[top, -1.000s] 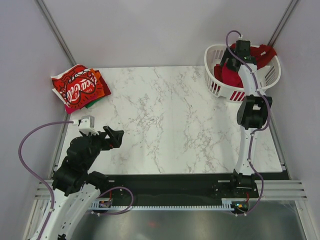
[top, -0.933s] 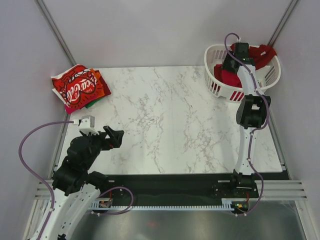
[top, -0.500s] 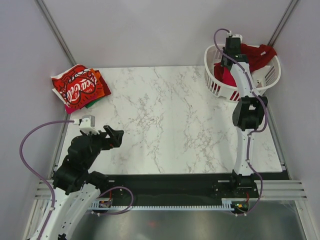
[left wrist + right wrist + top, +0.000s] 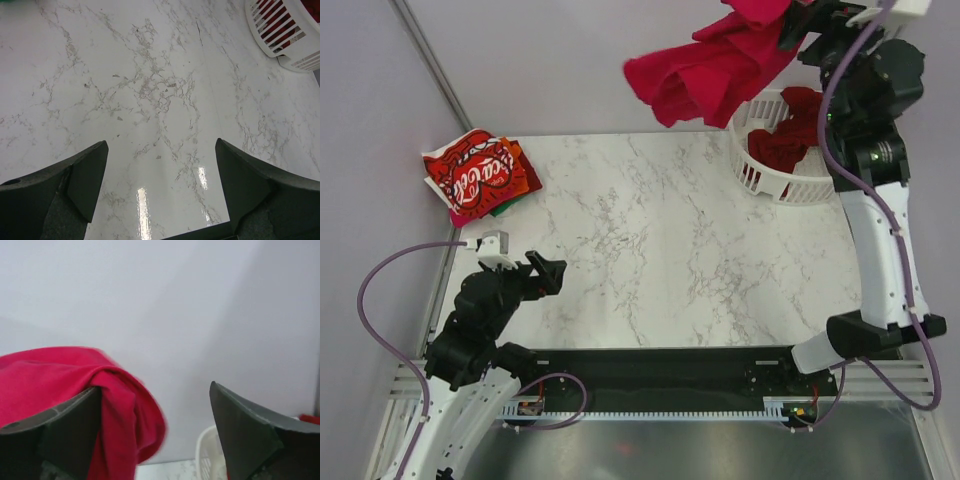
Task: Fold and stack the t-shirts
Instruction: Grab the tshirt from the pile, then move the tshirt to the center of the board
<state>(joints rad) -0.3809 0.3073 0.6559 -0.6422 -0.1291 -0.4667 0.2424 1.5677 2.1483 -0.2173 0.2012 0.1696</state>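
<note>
Bright red t-shirt (image 4: 710,65): raised out of the laundry basket (image 4: 760,178) in the last second, now airborne at 1 o'clock.
Draped over one finger of the right gripper (image 4: 155,389), jaws spread; likely lifted clear for spreading. Folded Coca-Cola t-shirt (image 4: 475,175) at 10 o'clock. Left gripper (image 4: 160,145), jaws apart, empty, at 8 o'clock.

White Coca-Cola script runs across the folded red tee (image 4: 470,172) at far left in the top view. No other text, label or number can be read anywhere
</note>
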